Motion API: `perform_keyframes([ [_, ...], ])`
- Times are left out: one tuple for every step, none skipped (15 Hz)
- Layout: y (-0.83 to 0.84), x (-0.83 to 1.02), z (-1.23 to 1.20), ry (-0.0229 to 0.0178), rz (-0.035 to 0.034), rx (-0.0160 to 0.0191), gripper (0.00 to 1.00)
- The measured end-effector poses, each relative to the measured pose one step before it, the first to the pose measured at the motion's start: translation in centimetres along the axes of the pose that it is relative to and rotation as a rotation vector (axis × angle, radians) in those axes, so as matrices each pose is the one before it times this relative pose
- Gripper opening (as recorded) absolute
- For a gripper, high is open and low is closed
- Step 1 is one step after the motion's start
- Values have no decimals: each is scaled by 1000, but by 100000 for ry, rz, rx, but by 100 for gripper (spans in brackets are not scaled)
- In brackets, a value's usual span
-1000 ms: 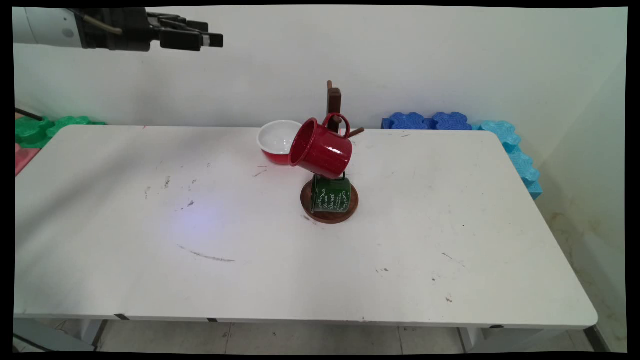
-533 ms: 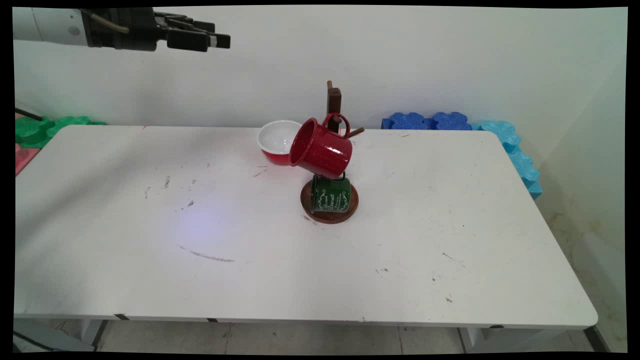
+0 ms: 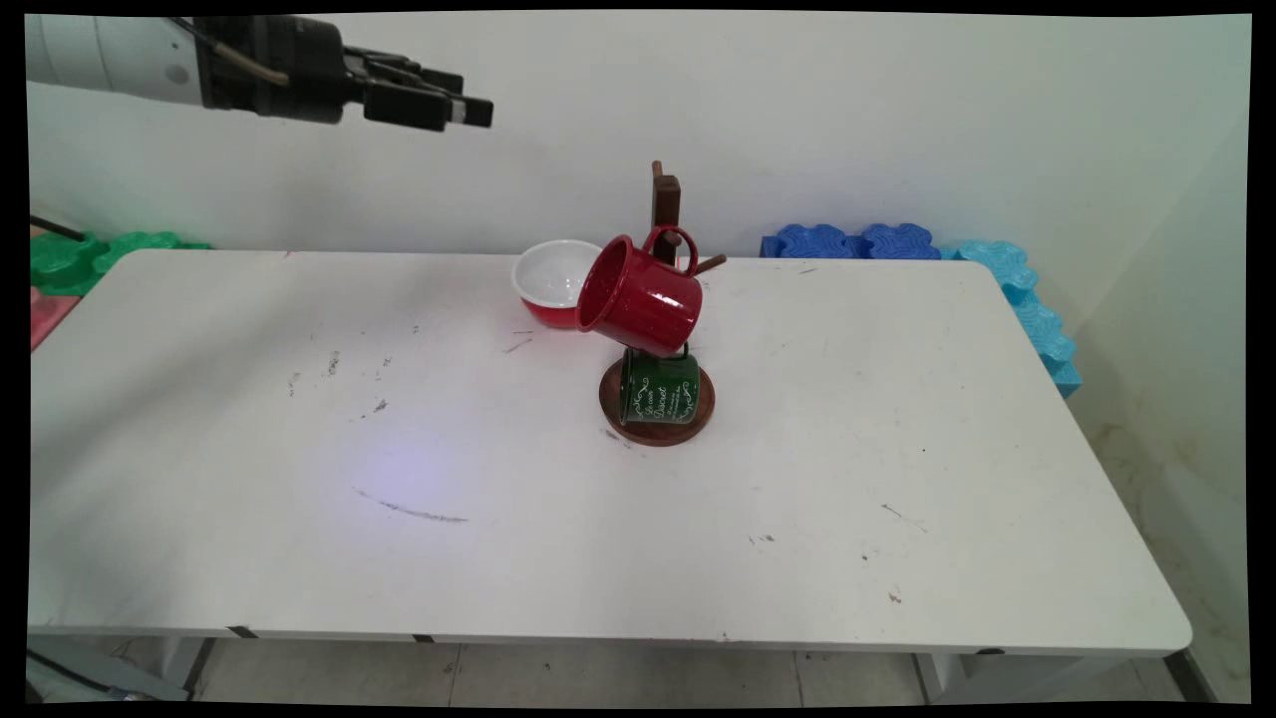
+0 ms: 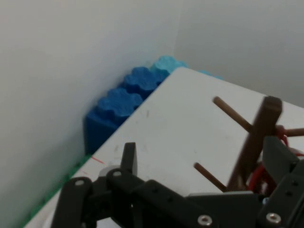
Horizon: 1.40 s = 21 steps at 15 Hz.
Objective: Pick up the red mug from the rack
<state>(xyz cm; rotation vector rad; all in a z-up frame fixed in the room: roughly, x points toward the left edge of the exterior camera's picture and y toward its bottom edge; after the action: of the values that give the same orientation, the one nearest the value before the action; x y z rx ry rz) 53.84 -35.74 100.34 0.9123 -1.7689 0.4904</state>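
Note:
My gripper (image 3: 477, 107) hangs high at the upper left, pointing right, open and holding nothing. It is well above the table (image 3: 299, 558) and left of a wooden mug tree (image 3: 665, 202). A red mug (image 3: 638, 296) hangs tilted by its handle on an upper peg. Below it a green mug (image 3: 658, 387) hangs over the tree's round base (image 3: 610, 412). In the hand view the gripper (image 4: 204, 159) looks toward the mug tree (image 4: 259, 140), its bare pegs (image 4: 232, 114) and a sliver of red mug (image 4: 266, 176).
A red bowl (image 3: 551, 280) with a white inside sits just left of and behind the tree. Blue foam blocks (image 3: 857, 241) (image 4: 124, 108) and light blue ones (image 3: 1032, 309) line the far right edge. Green foam (image 3: 90, 254) lies at the far left.
The gripper has travelled right and a little down, toward the mug tree. The mugs, bowl and tree have not moved.

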Motion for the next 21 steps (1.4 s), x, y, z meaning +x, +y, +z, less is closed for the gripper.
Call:
perform_keyframes([
  [400, -21, 272, -1027, -298, -793, 100],
  [502, -32, 363, -1317, -327, -1014, 100],
  [449, -38, 306, -1215, -221, -871, 100],
  [293, -35, 199, -811, -149, -534, 100],
  [560, -44, 374, -1406, -225, -999, 100],
  [464, -40, 326, -1156, -196, -777, 100],
  [569, -59, 383, -1356, -211, -883, 100],
  [585, -48, 401, -1332, -245, -852, 100],
  [488, -23, 343, -955, -403, -669, 100],
  [556, -20, 411, -912, -714, -703, 100],
  [587, -20, 450, -981, -785, -755, 100],
  [465, -12, 376, -768, -655, -568, 100],
  [540, -13, 460, -926, -785, -599, 100],
  [484, 1, 452, -946, -819, -347, 100],
  [388, 5, 383, -819, -746, -209, 100],
  [423, 7, 430, -993, -917, -123, 100],
  [338, 15, 348, -899, -897, -42, 100],
  [375, 12, 366, -1038, -1092, -48, 100],
  [353, 8, 332, -1074, -1187, 15, 100],
  [342, -11, 289, -1054, -1237, 54, 100],
  [280, -9, 226, -858, -1001, 62, 100],
])
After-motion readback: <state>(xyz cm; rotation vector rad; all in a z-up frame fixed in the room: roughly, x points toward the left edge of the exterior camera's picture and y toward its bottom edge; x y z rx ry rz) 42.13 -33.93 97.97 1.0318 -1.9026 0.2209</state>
